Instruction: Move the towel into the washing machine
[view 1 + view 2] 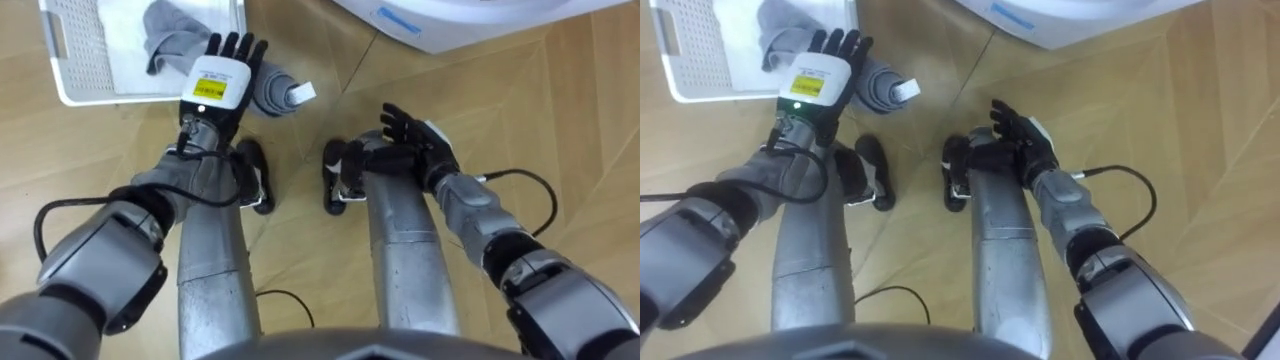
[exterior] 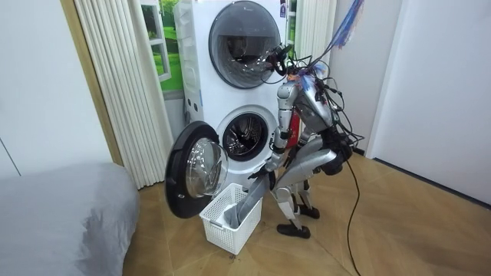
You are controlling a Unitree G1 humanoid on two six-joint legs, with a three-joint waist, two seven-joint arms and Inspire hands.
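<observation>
Hovering over one basket (image 1: 75,60) holding seemingly one towel (image 1: 170,32), left hand (image 1: 222,78) is spread; right hand (image 1: 412,132) hangs loose.

No legible txt, yellow label (image 1: 210,92) on left hand (image 1: 233,58) unreadable, blue mark (image 1: 398,22) on washer (image 1: 480,25) too blurred

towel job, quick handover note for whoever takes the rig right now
Left hand: open, fingers straight, reaching over the grey towel at the corner of the white basket; no grip yet.
Right hand: open, empty, idle, held low.
Towel: bunched in the basket, with a rolled grey end sticking up over the rim; cannot tell if that is the same piece.
Done: lower washing machine has its door swung open; the robot is bent over the basket in front of it.
Left: grasp the towel, lift it, put it in the drum.
</observation>
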